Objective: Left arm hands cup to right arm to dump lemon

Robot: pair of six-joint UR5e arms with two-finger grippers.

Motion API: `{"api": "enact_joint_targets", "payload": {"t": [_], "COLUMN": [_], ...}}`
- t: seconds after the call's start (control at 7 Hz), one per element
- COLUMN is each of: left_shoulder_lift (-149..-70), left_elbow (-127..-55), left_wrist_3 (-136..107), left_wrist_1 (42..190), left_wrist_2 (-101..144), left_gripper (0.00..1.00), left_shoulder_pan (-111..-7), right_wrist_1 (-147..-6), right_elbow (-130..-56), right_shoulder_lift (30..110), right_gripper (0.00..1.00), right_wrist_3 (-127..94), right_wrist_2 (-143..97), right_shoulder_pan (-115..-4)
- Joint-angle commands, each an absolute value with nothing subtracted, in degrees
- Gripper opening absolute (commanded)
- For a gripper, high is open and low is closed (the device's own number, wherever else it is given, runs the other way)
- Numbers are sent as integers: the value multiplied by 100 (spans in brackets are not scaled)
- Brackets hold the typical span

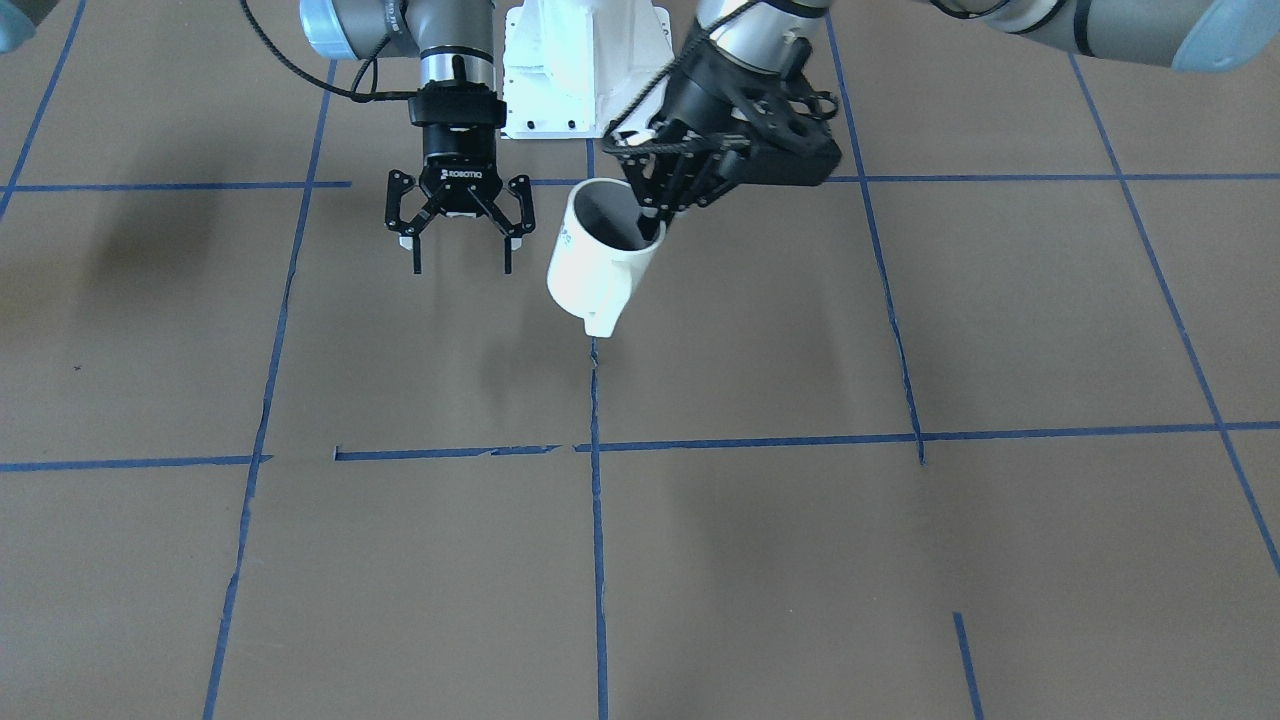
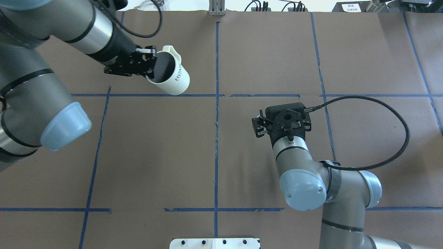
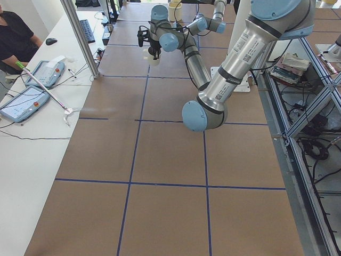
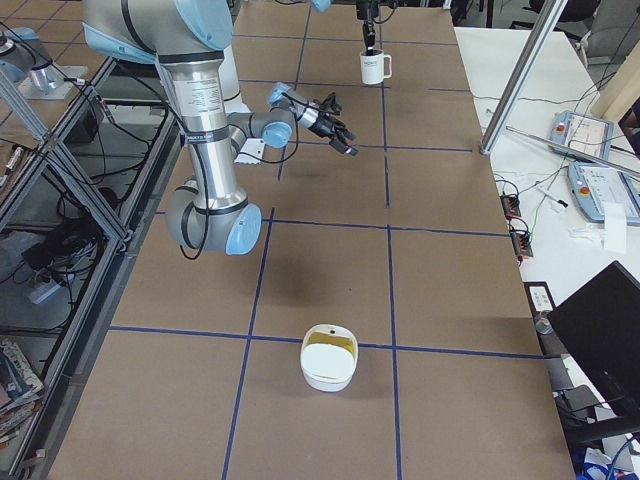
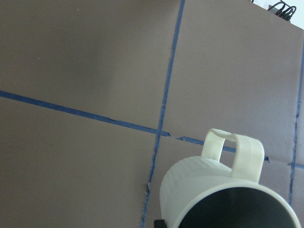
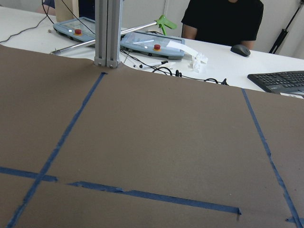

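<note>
Front view: left claw (image 1: 655,218) clamps the cup (image 1: 598,272) rim, cup tilted off the counter (image 1: 800,560); right claw (image 1: 462,262) spread open beside it, not touching. Overhead: cup toward counter's far edge, left half; lemon unseen, so hold the mouth up and present the bare side.

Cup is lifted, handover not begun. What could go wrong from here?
The left gripper pinches the cup only by its rim wall, so it might slip or swing in transit. The right gripper is open and well apart; a misaligned grasp could knock the cup loose. No lemon shows inside.
</note>
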State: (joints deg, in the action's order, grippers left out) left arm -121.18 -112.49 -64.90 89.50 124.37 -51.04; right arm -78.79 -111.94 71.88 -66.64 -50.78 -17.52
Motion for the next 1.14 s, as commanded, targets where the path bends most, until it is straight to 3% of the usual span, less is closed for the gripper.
{"api": "enact_joint_targets", "payload": {"t": [0.0, 0.14, 0.43, 1.0], "left_shoulder_lift": [-10755, -10088, -9469, -9159], "left_elbow": [-11364, -11312, -10892, -10275], "left_wrist_3": [-4290, -3019, -2016, -2442], "left_wrist_1": [8982, 9000, 9017, 9395], "left_wrist_2": [12814, 12823, 12867, 12989], "left_gripper": [0, 0, 0, 0], "left_shoulder_pan": [-5763, -6044, -6451, -6434], "right_wrist_1": [-7901, -7893, -7901, -7928], "right_elbow": [-11425, -11608, -11698, -11628], "right_shoulder_lift": [7539, 7811, 8015, 8332], "right_gripper": [100, 100, 100, 100], "right_wrist_3": [-6295, -5849, -5590, -5572], "right_wrist_2": [-6715, -7211, -8583, -10725], "right_shoulder_pan": [-2597, -2950, -3812, -4936]}}
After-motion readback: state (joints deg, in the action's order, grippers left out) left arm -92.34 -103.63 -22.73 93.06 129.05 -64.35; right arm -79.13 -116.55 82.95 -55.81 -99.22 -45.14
